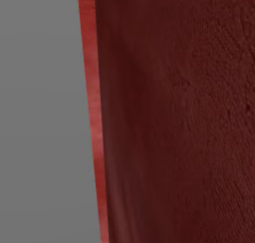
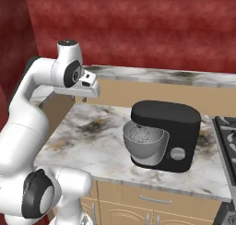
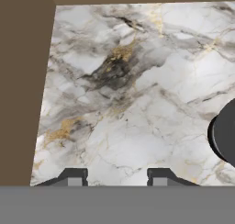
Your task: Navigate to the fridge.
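Note:
The fridge is out of view. My gripper [image 3: 117, 178] hangs over the marble counter [image 3: 137, 94], open, with nothing between its two dark fingertips [image 3: 75, 176]. In the right base view the white arm [image 2: 32, 113] rises at the left and its hand [image 2: 86, 85] hovers above the counter's back left corner. In the left base view a dark red wall [image 1: 189, 112] stands very close, and I cannot tell what the flat grey area [image 1: 40, 112] to its left is.
A black stand mixer [image 2: 168, 134] with a metal bowl [image 2: 143, 141] stands on the counter [image 2: 83, 141]. A stove [image 2: 228, 136] lies at the right edge. Beige drawers [image 2: 152, 210] run below the counter. Brown side panels [image 3: 20, 81] border it on the left.

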